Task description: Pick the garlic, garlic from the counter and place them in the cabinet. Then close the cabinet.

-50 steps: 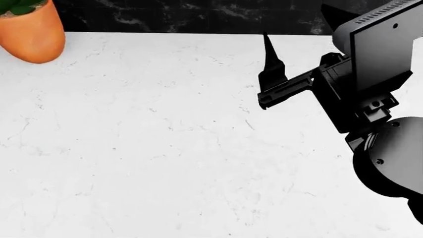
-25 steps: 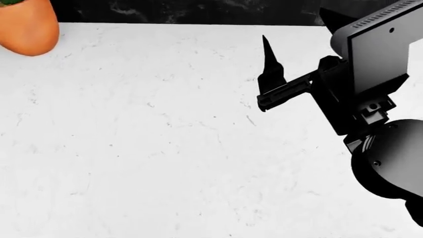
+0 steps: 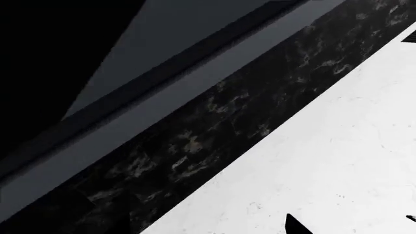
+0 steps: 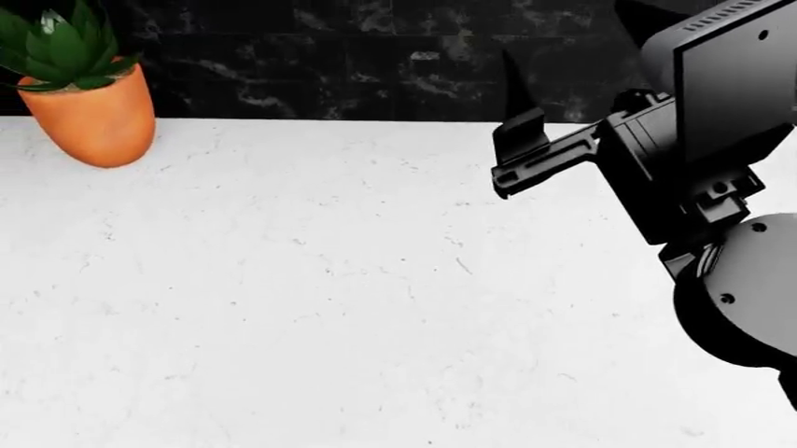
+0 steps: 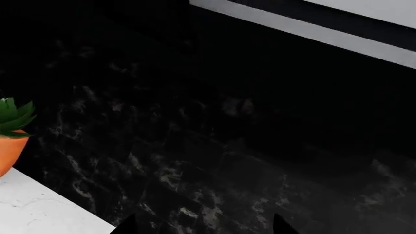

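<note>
While we look down from the head camera, we count one orange plant pot (image 4: pixel 90 121) with one green plant (image 4: pixel 56 47) in it. It stands on the white surface (image 4: pixel 312 308) at the far left, close to the black marbled wall tiles (image 4: pixel 324 56). Of the two garlic bulbs we count none: no view shows them, so we cannot tell where they are.

We see two claws. The right claw (image 4: pixel 563 33) hangs over the right part of the surface, on the dark right arm (image 4: pixel 734 289). Its two fingers (image 4: pixel 510 89) point toward the wall and stand well apart, with nothing between them, so it is released. The right wrist camera shows the same: two dark tips of this claw (image 5: pixel 202 226) apart in front of the tiles, with the pot at the edge of its picture. The left claw (image 3: pixel 354 223) shows only in the left wrist camera, as two small dark tips above the surface. They are apart and hold nothing, so it is released too. This camera shows also one grey cabinet (image 3: pixel 195 19) above the tiles; we cannot tell if its door is open.

Compared with half a second ago, the head view is raised. The band of tiles is now much wider, the pot sits lower in the picture, and its plant is now in sight. The right arm keeps nearly the same place and pose.
</note>
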`<state>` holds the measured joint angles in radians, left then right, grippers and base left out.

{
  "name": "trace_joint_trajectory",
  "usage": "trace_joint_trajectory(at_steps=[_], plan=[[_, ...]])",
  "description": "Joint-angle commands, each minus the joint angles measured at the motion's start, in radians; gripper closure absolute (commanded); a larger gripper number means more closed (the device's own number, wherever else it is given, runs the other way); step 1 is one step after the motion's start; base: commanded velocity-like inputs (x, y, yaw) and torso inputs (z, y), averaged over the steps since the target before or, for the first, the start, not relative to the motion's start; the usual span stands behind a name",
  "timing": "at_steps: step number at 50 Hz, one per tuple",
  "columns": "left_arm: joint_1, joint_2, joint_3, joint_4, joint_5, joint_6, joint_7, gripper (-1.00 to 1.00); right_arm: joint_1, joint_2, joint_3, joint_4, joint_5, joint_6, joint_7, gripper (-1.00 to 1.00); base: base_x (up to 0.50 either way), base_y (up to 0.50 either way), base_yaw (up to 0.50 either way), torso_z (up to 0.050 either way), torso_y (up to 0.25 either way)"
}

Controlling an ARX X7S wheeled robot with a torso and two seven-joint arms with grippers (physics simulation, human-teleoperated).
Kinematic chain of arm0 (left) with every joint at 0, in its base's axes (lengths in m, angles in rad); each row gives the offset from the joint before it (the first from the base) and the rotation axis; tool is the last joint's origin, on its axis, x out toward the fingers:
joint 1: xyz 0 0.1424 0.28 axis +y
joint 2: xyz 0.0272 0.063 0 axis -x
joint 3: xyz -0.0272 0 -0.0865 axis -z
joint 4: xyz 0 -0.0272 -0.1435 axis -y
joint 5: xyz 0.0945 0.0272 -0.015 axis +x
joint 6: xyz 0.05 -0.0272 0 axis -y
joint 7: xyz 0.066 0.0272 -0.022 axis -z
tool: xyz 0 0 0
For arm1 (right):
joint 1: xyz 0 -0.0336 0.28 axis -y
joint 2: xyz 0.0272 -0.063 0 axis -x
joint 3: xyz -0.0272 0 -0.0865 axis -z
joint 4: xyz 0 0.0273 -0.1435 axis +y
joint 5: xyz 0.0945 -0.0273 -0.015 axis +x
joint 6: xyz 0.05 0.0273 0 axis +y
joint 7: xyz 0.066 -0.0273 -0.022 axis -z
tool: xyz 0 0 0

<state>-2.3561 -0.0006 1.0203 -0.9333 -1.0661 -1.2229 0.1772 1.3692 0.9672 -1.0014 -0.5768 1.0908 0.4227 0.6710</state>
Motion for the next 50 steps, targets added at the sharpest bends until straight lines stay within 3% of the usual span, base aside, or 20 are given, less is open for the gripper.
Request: trace_joint_trajectory(at_steps=[1,10,16,18,26,31,40,50], plan=[[0.000,0.001,0.195,-0.094,-0.190,0.064,0.028,-1.00,0.032,0.002,0.011,0.015,0.010,0.021,-0.009,-1.00,0.00,0.00,0.00,0.000,0.250],[0.005,0.001,0.473,-0.137,-0.464,0.150,-0.014,-1.00,0.101,0.036,0.056,0.053,0.064,0.067,0.015,-1.00,0.00,0.00,0.00,0.000,0.194],[0.045,0.000,0.532,-0.149,-0.500,0.183,-0.042,-1.00,0.118,0.086,0.087,0.046,0.095,0.068,0.027,-1.00,0.00,0.00,0.00,0.000,0.004],[0.062,-0.028,0.516,-0.098,-0.513,0.190,-0.090,-1.00,0.119,0.104,0.096,0.040,0.103,0.065,0.032,-1.00,0.00,0.00,0.00,0.000,0.000],[0.189,-0.303,0.377,0.422,-0.717,0.206,-0.517,-1.00,0.115,0.174,0.131,0.021,0.131,0.041,0.050,-1.00,0.00,0.00,0.00,0.000,0.000],[0.262,-0.401,0.342,0.634,-0.779,0.246,-0.661,-1.00,0.113,0.196,0.147,0.022,0.139,0.027,0.061,-1.00,0.00,0.00,0.00,0.000,0.000],[0.387,-0.565,0.282,0.961,-0.783,0.375,-0.803,-1.00,0.103,0.224,0.166,0.024,0.152,0.002,0.076,-1.00,0.00,0.00,0.00,0.000,0.000],[0.386,-0.644,0.261,1.118,-0.792,0.394,-0.922,-1.00,0.069,0.270,0.208,0.027,0.185,-0.077,0.149,-1.00,0.00,0.00,0.00,0.000,0.000]])
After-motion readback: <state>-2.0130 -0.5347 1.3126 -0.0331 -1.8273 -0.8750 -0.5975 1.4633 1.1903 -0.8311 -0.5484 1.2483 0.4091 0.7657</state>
